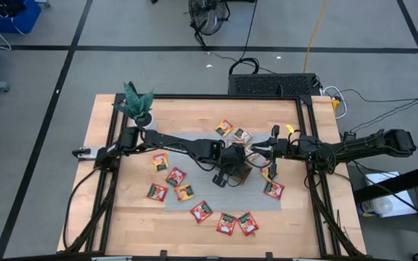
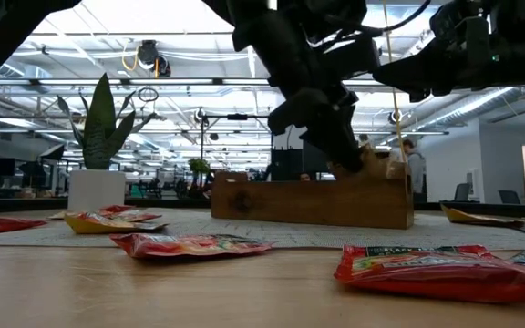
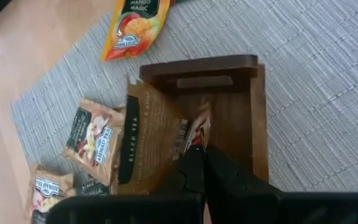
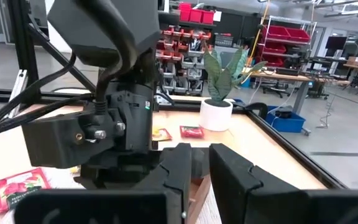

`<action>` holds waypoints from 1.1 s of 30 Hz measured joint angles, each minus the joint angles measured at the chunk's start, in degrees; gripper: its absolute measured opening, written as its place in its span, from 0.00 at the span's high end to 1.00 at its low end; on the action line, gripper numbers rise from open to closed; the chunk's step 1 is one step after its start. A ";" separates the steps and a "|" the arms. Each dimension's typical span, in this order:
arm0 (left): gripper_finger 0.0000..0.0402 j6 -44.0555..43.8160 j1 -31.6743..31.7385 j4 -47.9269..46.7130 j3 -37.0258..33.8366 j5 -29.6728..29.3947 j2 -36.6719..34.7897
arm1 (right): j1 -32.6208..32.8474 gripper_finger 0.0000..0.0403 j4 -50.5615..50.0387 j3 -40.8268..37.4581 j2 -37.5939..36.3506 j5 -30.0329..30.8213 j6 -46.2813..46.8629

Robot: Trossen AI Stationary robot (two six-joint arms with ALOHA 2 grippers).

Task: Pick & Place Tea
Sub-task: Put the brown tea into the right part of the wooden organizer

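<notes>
Left tool (image 3: pixel 199 152) (shut) inside tray (image 3: pixel 257 118).

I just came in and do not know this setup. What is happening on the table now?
The robot is sorting tea sachets into a wooden tray on a grey mat. The left gripper is shut on a tan sachet and holds it down inside the tray, next to a brown black tea sachet standing there. The right gripper hovers close beside the left arm. Many sachets lie loose around the tray.
</notes>
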 joint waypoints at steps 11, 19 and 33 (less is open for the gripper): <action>0.97 -1.51 -0.13 4.49 0.00 -0.75 0.02 | 0.00 0.89 -0.49 0.02 0.00 0.00 0.03; 0.93 -7.92 -0.04 6.58 0.00 -5.61 0.02 | 0.00 0.89 -1.78 0.02 0.02 0.01 0.03; 0.62 -7.28 -0.23 6.18 0.00 -10.03 0.01 | 0.00 0.89 -1.78 0.02 0.02 0.02 0.03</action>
